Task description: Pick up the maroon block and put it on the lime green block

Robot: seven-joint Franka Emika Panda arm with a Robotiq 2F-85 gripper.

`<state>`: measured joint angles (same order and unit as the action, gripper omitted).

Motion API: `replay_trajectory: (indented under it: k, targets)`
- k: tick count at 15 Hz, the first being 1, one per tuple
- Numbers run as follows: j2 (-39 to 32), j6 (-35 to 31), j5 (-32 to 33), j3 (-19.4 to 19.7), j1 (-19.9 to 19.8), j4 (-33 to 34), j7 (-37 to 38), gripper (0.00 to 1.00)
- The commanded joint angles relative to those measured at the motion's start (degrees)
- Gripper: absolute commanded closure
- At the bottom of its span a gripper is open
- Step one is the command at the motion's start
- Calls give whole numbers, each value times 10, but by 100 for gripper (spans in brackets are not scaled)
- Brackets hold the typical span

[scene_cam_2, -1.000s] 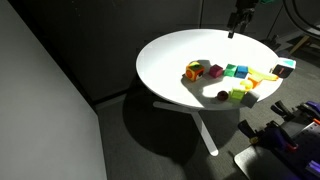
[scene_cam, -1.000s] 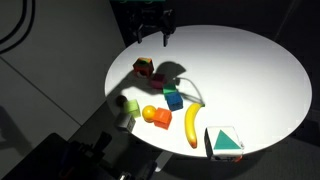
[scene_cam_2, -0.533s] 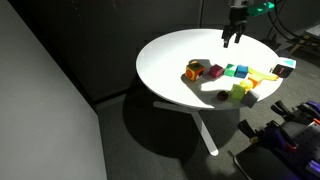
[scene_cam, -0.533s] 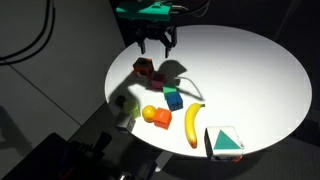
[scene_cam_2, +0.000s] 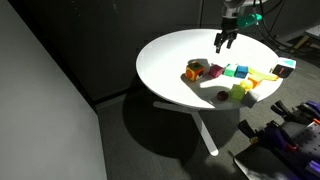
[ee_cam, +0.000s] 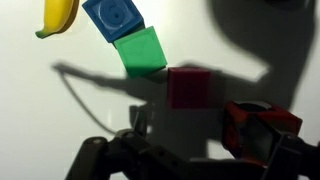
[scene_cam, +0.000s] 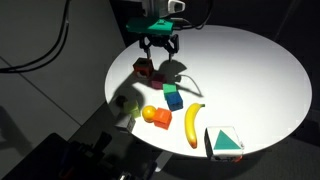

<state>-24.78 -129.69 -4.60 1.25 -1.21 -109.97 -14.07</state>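
The maroon block (ee_cam: 188, 87) lies in shadow at the middle of the wrist view, with the green block (ee_cam: 140, 50) just beside it and a blue cube (ee_cam: 113, 17) beyond that. Both exterior views show the maroon block (scene_cam: 160, 79) (scene_cam_2: 215, 71) and the green block (scene_cam: 170, 90) (scene_cam_2: 230, 70) on the white round table (scene_cam: 250, 70). My gripper (scene_cam: 161, 47) (scene_cam_2: 222, 40) hangs open and empty above the maroon block. Its dark fingers (ee_cam: 190, 165) frame the bottom of the wrist view.
A multicoloured yellow/red cube (scene_cam: 143, 68) (ee_cam: 260, 125) sits close beside the maroon block. A banana (scene_cam: 192, 125), an orange object (scene_cam: 158, 117), a pale grey-green cube (scene_cam: 128, 108) and a green-and-white box (scene_cam: 225, 143) lie nearer the table's front edge.
The gripper has come mostly straight down, and now hangs above the maroon block. The blocks have not moved.
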Motion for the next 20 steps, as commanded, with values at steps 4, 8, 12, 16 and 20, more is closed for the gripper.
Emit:
replay_trajectory:
  k: [4, 8, 12, 16, 20]
  targets:
    - [-24, -32, 7, -16, -10, 9, 10, 0]
    - [-26, -33, 7, -17, -10, 8, 10, 0]
    - [-26, -33, 7, -18, -10, 8, 10, 0]
    - [-26, -33, 7, -18, -10, 8, 10, 0]
    - [-32, -37, 8, -17, -10, 12, 10, 0]
